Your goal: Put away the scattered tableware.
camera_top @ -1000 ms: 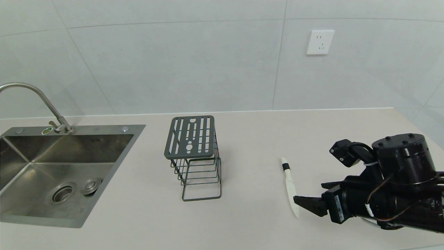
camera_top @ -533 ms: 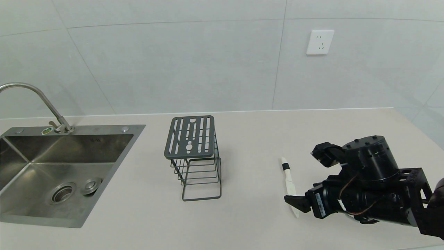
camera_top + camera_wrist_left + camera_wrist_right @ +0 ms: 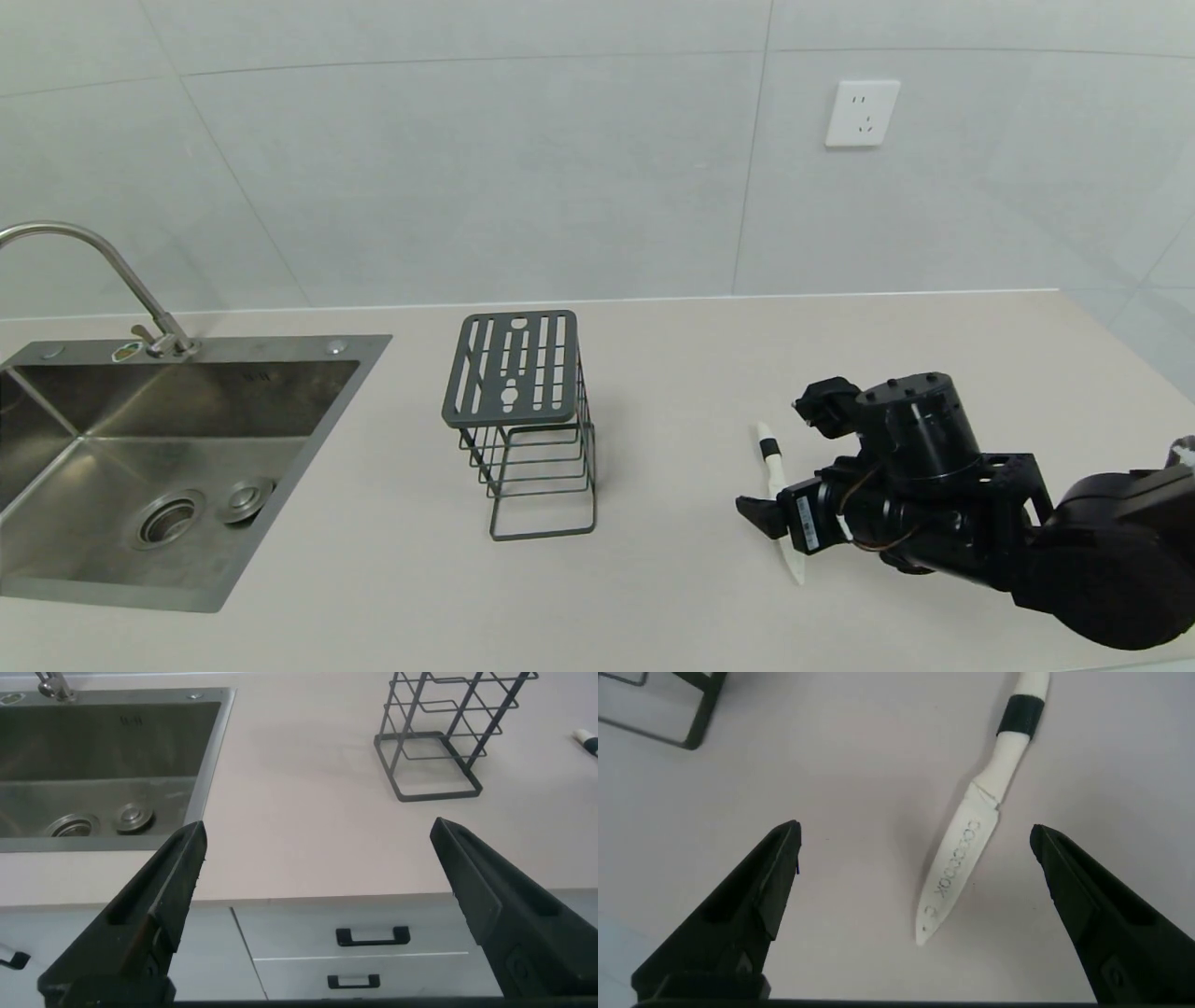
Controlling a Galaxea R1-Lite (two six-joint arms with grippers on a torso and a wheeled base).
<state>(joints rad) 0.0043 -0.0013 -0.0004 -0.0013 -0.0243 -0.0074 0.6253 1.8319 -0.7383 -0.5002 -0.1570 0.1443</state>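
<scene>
Both pairs of jaws stand spread wide with nothing between the fingers. The right gripper [image 3: 913,840] hovers low over the knife [image 3: 971,845], one finger on each side of the blade and neither touching it. The left gripper [image 3: 318,831] hangs off the front edge of the counter, above the drawer fronts [image 3: 374,961] with their dark handles.

In the head view, the grey tiled wall [image 3: 467,168] takes up the upper half of the frame. The pale countertop [image 3: 672,373] spreads across the lower half. The steel sink [image 3: 280,347] is set into it at the lower left, with the curved faucet [image 3: 168,345] rising from the sink's back rim at the left edge.

The dark wire rack [image 3: 512,369], topped by a slotted plate, stands upright on the counter just left of centre, between the sink and the knife and well apart from both.

The white knife, with a black band on its handle, lies flat on the counter right of centre. Its handle points toward the wall and its tip toward the bottom of the frame. The right gripper is at the lower right, its visible finger crossing the blade.

A white wall socket [image 3: 862,113] sits at the upper right.
</scene>
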